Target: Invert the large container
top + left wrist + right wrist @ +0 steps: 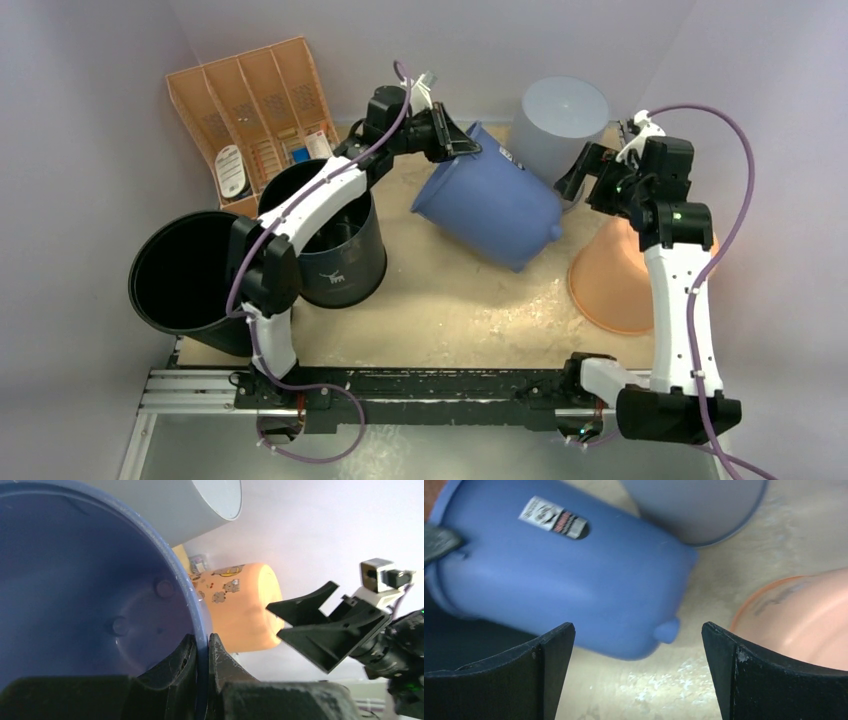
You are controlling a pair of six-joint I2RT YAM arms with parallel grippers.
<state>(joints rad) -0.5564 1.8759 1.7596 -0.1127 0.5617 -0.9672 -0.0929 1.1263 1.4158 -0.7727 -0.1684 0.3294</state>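
L fingers (186, 661): clenched on rim of blue container (495, 205), one pad inside wall, one outside
L gripper (462, 145): at far, high edge of rim
Blue container: mid-table, tipped on its side, mouth toward L, base end low toward R; contact w/ table not clear
R gripper (638, 630): jaws spread wide, nothing held, hovering just beside base end
Step (judged): mid-flip; bring rim down to table, let go, then raise base up and over rim, use R as a stop if base skids
Risk: thin rim grip may slip; grey tub (560, 120) just behind, peach tub (615, 280) near R, black buckets (335, 235) on L, so little swing room
Surface: table (450, 310), beige, scuffed w/ white marks
Room: pale walls (90, 100) close around; organiser tray (250, 110) at far L corner
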